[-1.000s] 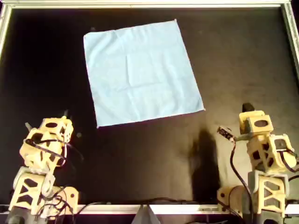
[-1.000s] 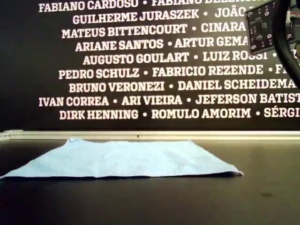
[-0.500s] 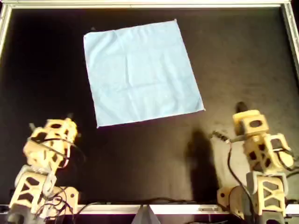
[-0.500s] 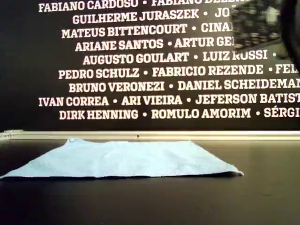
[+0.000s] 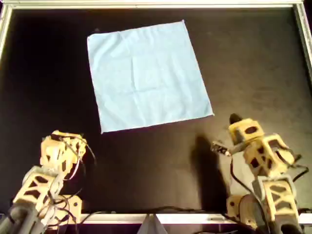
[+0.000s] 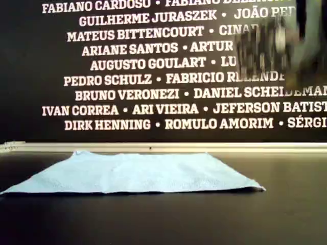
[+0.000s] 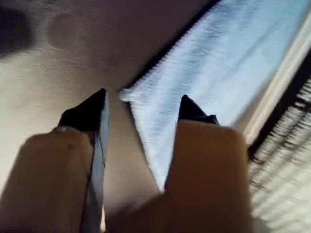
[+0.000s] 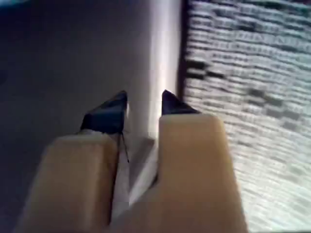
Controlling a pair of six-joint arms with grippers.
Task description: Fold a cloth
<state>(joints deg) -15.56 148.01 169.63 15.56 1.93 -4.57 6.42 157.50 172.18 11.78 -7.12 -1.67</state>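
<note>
The light blue cloth (image 5: 146,75) lies flat and spread out on the black table, toward the overhead view's upper middle; it also shows low and flat as the cloth (image 6: 133,173) in the exterior view. My left arm (image 5: 61,151) stands at the overhead view's lower left, short of the cloth's near corner. My left gripper (image 7: 142,104) is open, with a corner of the cloth (image 7: 204,73) ahead of its tips. My right arm (image 5: 253,141) stands at the overhead view's lower right, apart from the cloth. My right gripper (image 8: 144,99) is open a little and empty.
A pale metal rail (image 5: 146,5) borders the table's far edge, with more of the rail (image 5: 304,34) along the overhead view's right side. A black wall with white names (image 6: 153,76) rises behind. A blurred arm part (image 6: 276,51) crosses the exterior view's upper right.
The right arm has swung toward the overhead view's left, closer to the cloth's near corner. The left arm has dropped lower and turned. The cloth has not moved.
</note>
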